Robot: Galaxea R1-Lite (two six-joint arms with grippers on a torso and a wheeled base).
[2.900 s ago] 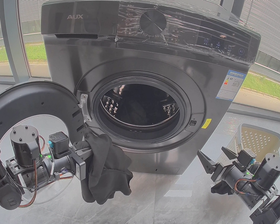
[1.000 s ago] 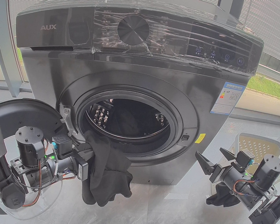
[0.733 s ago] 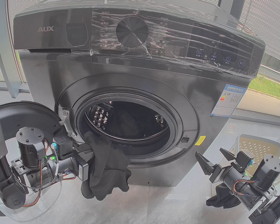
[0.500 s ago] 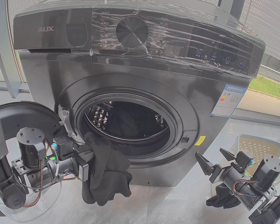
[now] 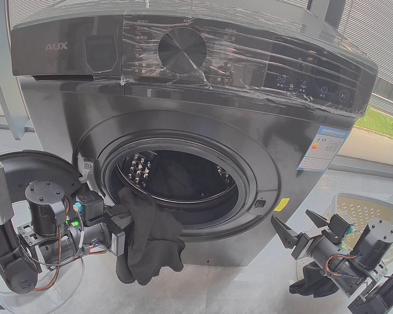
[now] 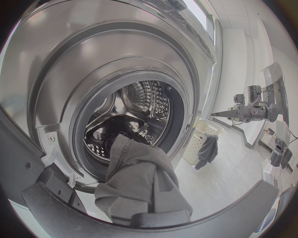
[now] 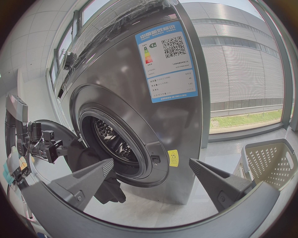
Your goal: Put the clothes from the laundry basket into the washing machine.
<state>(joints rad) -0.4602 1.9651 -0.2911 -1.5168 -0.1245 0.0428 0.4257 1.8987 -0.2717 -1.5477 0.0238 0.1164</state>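
Black garment (image 5: 150, 241) nearer drum (image 5: 177, 181) — left pincer (image 5: 120, 224) tight around it, right pincer (image 5: 290, 215) open.

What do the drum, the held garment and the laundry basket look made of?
Drum: polished metal, likely stainless steel; mirror glints, punched holes.
Garment: soft dark fabric, matte; limp folds, stitched hem.
Laundry basket: pale rigid plastic, probably; moulded star-shaped perforations.
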